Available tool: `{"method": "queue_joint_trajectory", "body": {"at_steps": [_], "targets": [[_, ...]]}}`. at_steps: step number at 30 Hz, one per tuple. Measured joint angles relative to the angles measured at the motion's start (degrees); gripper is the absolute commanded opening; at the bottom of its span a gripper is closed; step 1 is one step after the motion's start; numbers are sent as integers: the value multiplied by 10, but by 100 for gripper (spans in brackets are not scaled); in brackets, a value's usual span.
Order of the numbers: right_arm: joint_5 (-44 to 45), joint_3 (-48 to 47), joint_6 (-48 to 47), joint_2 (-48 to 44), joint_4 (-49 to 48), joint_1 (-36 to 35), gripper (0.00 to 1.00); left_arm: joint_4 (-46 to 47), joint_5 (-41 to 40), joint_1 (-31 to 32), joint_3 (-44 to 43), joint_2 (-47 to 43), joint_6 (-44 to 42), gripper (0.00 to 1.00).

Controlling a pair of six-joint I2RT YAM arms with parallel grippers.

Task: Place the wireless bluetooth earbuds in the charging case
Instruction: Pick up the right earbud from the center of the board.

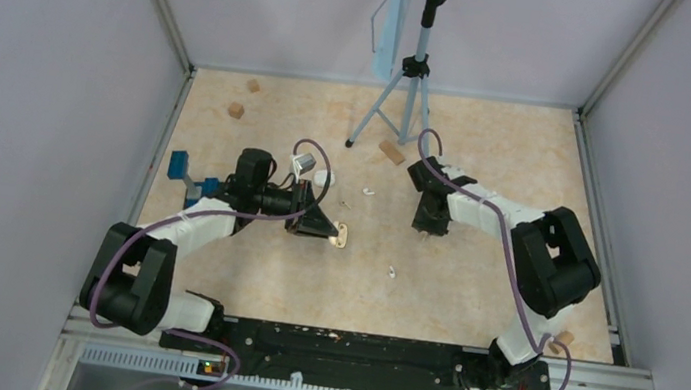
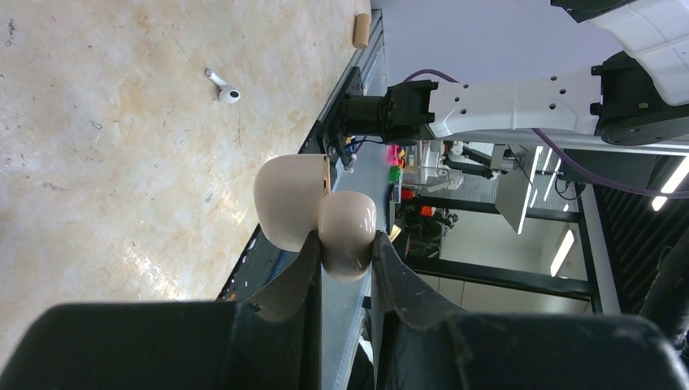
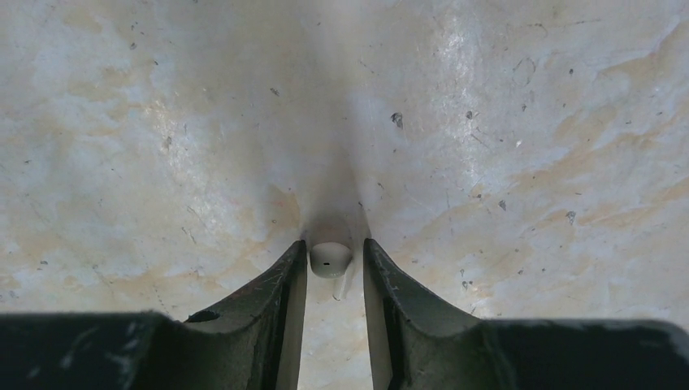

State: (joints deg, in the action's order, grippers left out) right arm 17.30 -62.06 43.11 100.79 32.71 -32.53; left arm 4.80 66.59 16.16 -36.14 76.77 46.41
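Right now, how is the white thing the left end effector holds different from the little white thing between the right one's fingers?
The charging case is bigger and rounded, hinged open; the earbud is far smaller, with a thin stem. The left end effector holds the case up off the table, while the right end effector has the earbud down near the table. Both are glossy white and sit between fingertips.

earbud (image 3: 330, 259) stem hidden (between hand fingers), case (image 2: 313, 213) interior seen from above

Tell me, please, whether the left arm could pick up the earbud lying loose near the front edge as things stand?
Probably not yet: the left gripper is shut on the open charging case, so its fingers are occupied. The loose earbud itself lies unobstructed on the table.
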Motion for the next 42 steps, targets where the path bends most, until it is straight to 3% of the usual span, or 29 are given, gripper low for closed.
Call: {"method": "queue_joint_trajectory", "body": {"at_steps": [3,10,23,35,42], "targets": [[0,-3,0,2,1,-1,19,0,0,0,3,0,0,0],[2,-4,0,3,3,-3,13,0,1,0,4,0,0,0],[-20,18,-42,-43,22,-4,9,-17,12,20,-21,59,-14,0],[-86,117,-98,-249,-137,-22,10,27,58,46,-82,165,64,0],[-115,156,-115,-313,-234,-46,11,-48,64,77,-175,225,37,0]]}}
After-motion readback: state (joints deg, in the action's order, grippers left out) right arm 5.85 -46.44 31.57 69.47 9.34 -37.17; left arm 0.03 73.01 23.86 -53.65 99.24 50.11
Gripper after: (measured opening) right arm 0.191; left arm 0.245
